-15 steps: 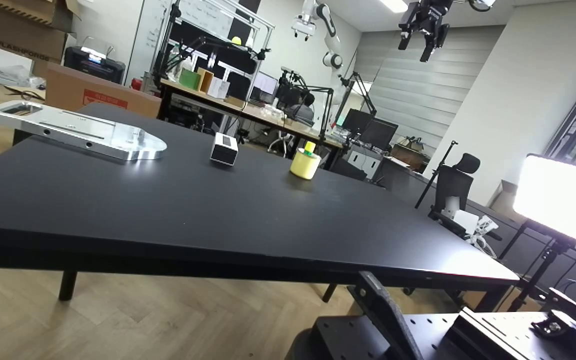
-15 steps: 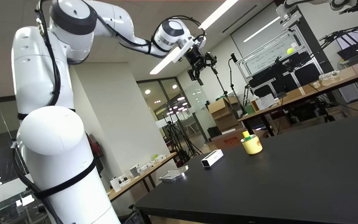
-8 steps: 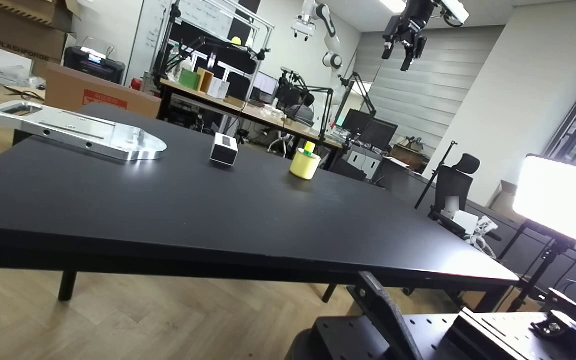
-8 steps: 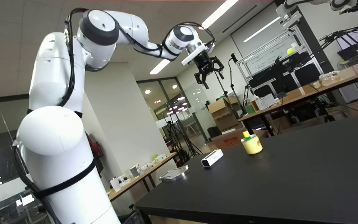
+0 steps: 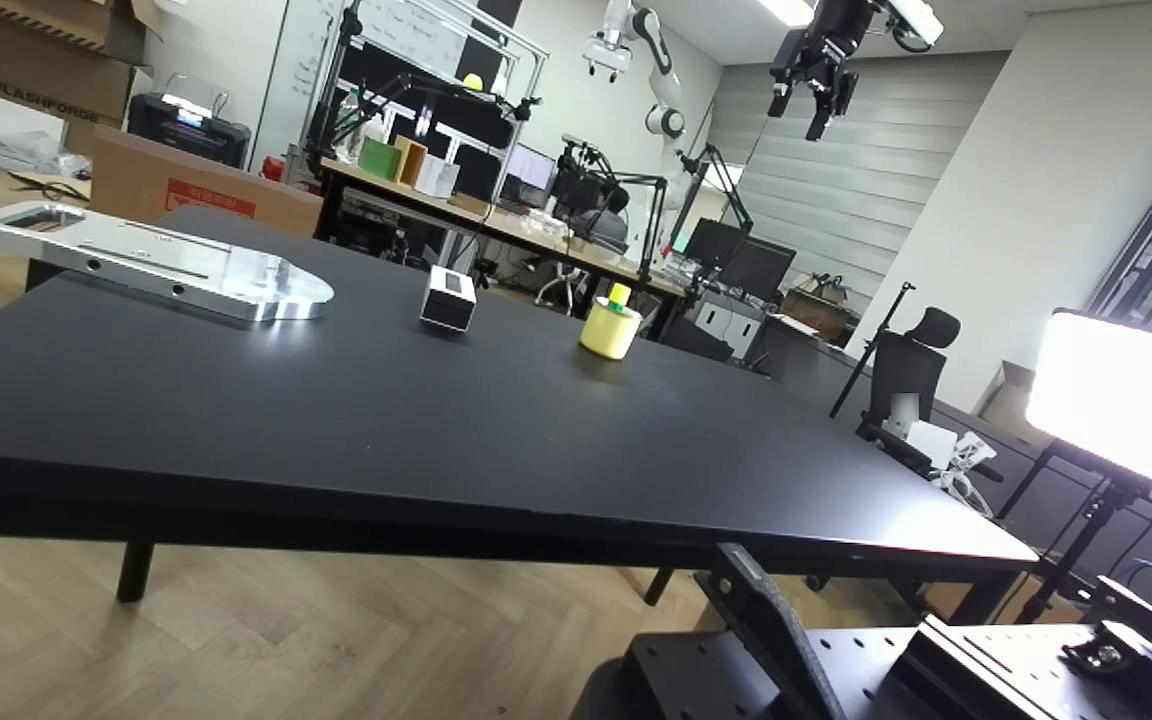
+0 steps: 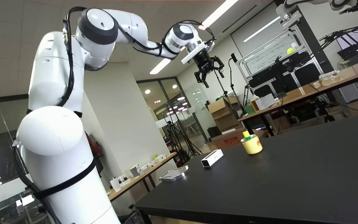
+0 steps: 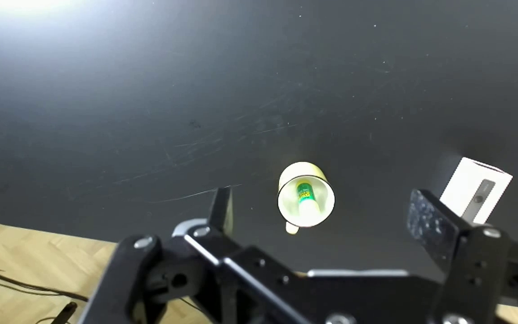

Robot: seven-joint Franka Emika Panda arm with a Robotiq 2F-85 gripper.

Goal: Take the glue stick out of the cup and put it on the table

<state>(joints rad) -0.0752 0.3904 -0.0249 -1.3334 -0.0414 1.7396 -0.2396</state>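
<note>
The glue stick [image 5: 619, 293] has a yellow top and a green band. It stands tilted inside the yellow cup [image 5: 608, 335], and its lower part is hidden by the cup wall in both exterior views. The glue stick [image 6: 246, 135] and cup [image 6: 253, 146] are on the black table [image 6: 291, 180]. In the wrist view I look down into the cup [image 7: 301, 168] and see the glue stick [image 7: 306, 194] leaning inside. My gripper [image 7: 321, 202] is open and empty, its fingers wide apart. It hangs high above the table in both exterior views [image 5: 798, 112] [image 6: 214, 81], well apart from the cup.
A white box [image 7: 475, 191] lies on the table beside the cup, also seen in an exterior view [image 6: 212, 158]. A silver metal plate [image 5: 166, 262] lies further along the table. The cup's small handle [image 7: 292, 228] shows in the wrist view. A bright light panel [image 5: 1126, 400] stands past the table.
Over the first half second my arm moved, taking the open gripper a little lower and sideways. Since then it has barely moved. The cup and glue stick have not moved.
</note>
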